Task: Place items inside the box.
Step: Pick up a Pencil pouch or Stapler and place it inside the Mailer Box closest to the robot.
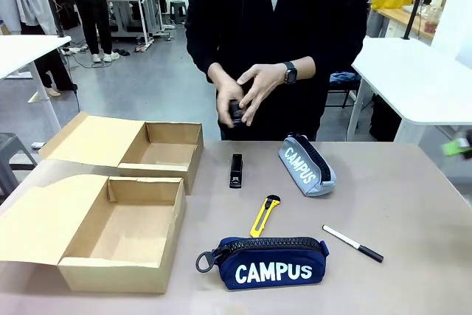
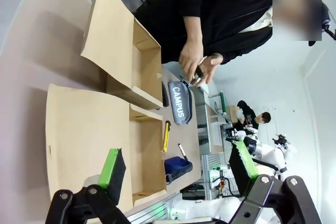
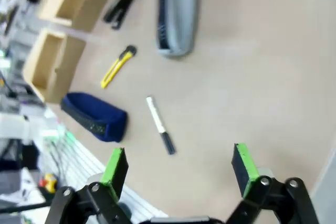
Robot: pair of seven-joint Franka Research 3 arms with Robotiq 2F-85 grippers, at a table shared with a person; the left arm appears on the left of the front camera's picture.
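On counter [image 1: 413,197] beside near box [image 1: 110,277], far box [image 1: 173,134]: stapler [image 1: 236,170], utility knife [image 1: 264,215], grey pouch [image 1: 306,165], navy pouch [image 1: 271,262], pen [image 1: 352,243] lie apart, seemingly spaced for single picks | box lids folded back to receive | left jaws, right jaws wide open, empty

White caps "CAMPUS" on side of navy zip pouch [image 1: 269,262], just robot-side of the yellow utility knife [image 1: 264,215]. Same "CAMPUS" in white on grey zip pouch [image 1: 306,166], beyond knife & to its right, lettering slanted. In left wrist view the grey pouch's word runs sideways.
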